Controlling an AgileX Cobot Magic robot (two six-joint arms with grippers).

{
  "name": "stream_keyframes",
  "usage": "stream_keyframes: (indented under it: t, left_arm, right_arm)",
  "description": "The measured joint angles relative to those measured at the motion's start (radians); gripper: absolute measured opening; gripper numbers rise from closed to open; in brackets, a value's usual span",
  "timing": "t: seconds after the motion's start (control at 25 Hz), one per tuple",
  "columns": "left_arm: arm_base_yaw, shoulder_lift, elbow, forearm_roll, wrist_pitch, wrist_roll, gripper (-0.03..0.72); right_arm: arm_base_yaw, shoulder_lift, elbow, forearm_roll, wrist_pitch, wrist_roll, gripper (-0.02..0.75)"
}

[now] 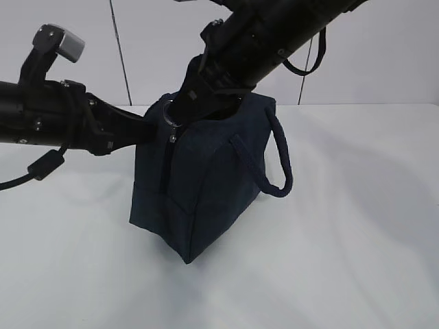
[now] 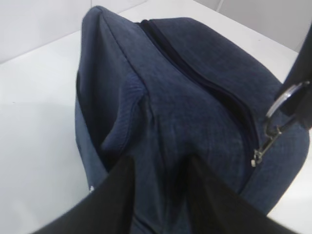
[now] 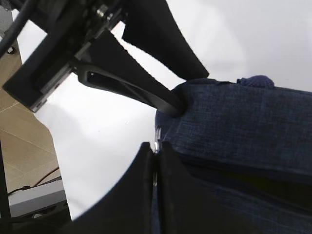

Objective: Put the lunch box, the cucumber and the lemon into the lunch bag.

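While both arms crowd it, lunch bag (image 1: 199, 192) stands on white table (image 1: 357, 240).

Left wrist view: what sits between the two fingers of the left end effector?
A fold of the lunch bag fabric lies in the gap between the left end effector fingers; the left wrist view shows it.

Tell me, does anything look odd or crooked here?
Only the bag: its top end is bunched where the left pincer is closing on a fold of fabric, while the right pincer is shut on the ring pull. Nothing looks spilled or torn.
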Motion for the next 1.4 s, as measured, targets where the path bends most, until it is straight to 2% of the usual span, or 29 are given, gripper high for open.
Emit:
stream_keyframes:
  t: [0.36, 0.48, 0.84, 1.4]
  left_arm:
    - [0.0, 0.017, 0.0, -0.04, 0.032, 0.015, 0.052]
    - [0.0, 0.019, 0.0, -0.041, 0.04, 0.015, 0.008]
    - [0.0, 0.019, 0.0, -0.032, 0.051, 0.015, -0.003]
    - [0.0, 0.019, 0.012, -0.016, 0.063, 0.015, -0.003]
  right_arm:
    - [-0.002, 0.004, 0.0, 0.002, 0.0, 0.0, 0.008]
    - [-0.002, 0.004, 0.0, 0.002, 0.0, 0.0, 0.008]
    - [-0.002, 0.004, -0.015, 0.004, 0.006, 0.0, 0.008]
    - [-0.002, 0.007, -0.054, -0.052, 0.022, 0.038, 0.008]
